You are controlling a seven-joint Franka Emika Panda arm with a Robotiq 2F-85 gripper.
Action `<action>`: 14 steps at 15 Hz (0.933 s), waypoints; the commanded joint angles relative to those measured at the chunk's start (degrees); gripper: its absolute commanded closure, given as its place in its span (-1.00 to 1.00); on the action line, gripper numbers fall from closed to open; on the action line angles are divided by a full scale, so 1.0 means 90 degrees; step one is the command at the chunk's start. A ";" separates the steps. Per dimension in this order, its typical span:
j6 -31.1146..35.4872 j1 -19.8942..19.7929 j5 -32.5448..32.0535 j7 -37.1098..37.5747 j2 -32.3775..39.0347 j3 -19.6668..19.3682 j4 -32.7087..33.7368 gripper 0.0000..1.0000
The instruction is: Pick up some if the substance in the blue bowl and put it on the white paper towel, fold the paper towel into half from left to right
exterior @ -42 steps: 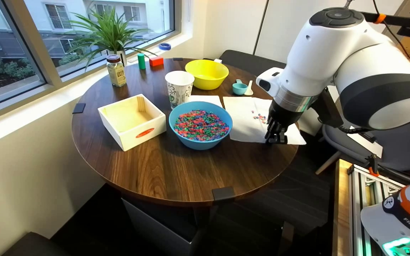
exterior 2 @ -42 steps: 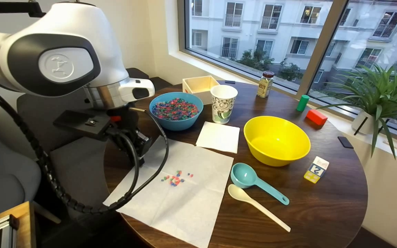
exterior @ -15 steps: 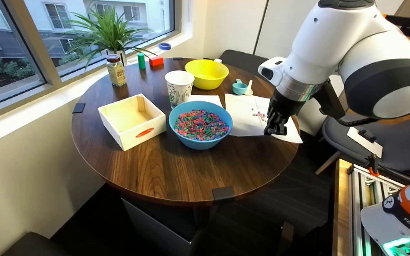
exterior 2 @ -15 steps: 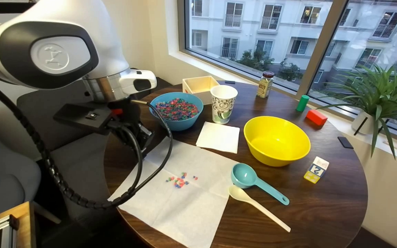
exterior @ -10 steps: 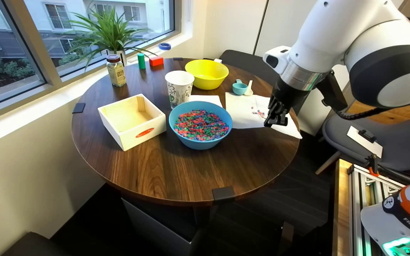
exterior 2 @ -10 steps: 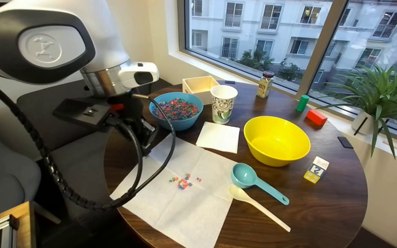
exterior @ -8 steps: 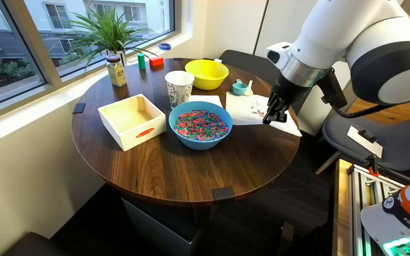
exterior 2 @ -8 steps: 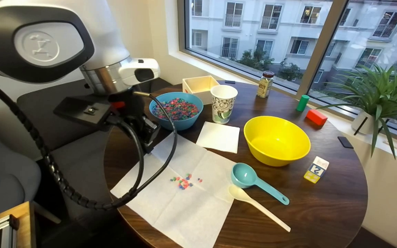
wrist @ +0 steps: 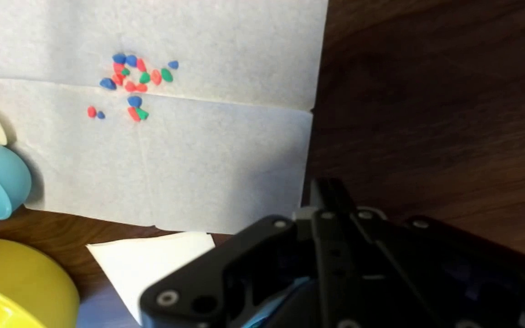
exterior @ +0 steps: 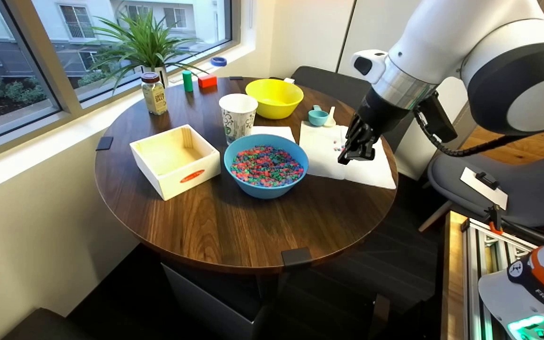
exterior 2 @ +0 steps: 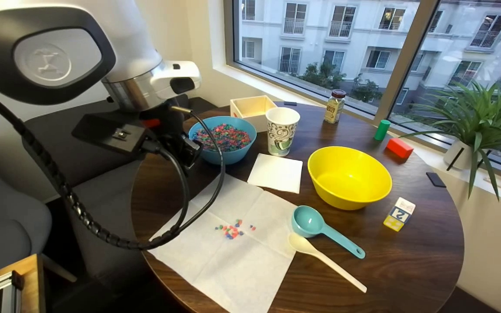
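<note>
Parted since the earlier frame: black gripper (wrist: 328, 187) from white paper towel (exterior 2: 250, 269), with the former lifted higher and the sheet's edge sunk back toward the round wooden table (exterior: 196, 226). Seen hanging in the air, just beside that edge and apart from it, with fingers (wrist: 318, 197) pressed together. Dotted, near the crossing of the paper's creases, with a loose cluster of red, blue and green bits (wrist: 130, 85), well apart from the fingertips. To be seen, too, heaped inside the blue bowl (exterior: 266, 192), just beside the sheet. Set out on the same brown top, along with a wooden box (exterior: 177, 186), patterned paper cup (exterior 2: 282, 137), small white napkin (exterior 2: 275, 174), yellow bowl (exterior 2: 324, 191), blue scoop (exterior 2: 342, 240), cream spoon (exterior 2: 337, 268) and glass jar (exterior 2: 334, 108). Backed by a wide window (exterior 2: 415, 52) facing pale apartment buildings (exterior 2: 315, 48), with a leafy potted plant (exterior 2: 481, 117) beside it and a gray chair (exterior: 531, 177) near the table. Laid nearly flat, in the paper towel's case, with one side toward the gripper and, in the wrist view, the longest visible crease running across to that same side. Bordered on another side by scoop and spoon. Impossible to tell: direction of the sheet's long axis, with one part cut off by the frame in an exterior view and another in the wrist view.
</note>
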 commanded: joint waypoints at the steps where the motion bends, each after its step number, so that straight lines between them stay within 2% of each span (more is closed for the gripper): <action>1: 0.0029 0.0097 0.0248 -0.0271 -0.0001 -0.0043 -0.0091 0.99; 2: -0.0039 0.0083 0.0249 -0.0283 0.0010 -0.0047 -0.0087 0.47; 4: -0.0224 -0.0013 0.0116 -0.0180 0.0052 -0.0017 -0.0106 0.32; 13: -0.0352 -0.0246 -0.0232 -0.0083 0.0433 0.0010 -0.0107 -0.99; 14: -0.0336 -0.0256 -0.0241 -0.0089 0.0477 0.0008 -0.0101 -0.99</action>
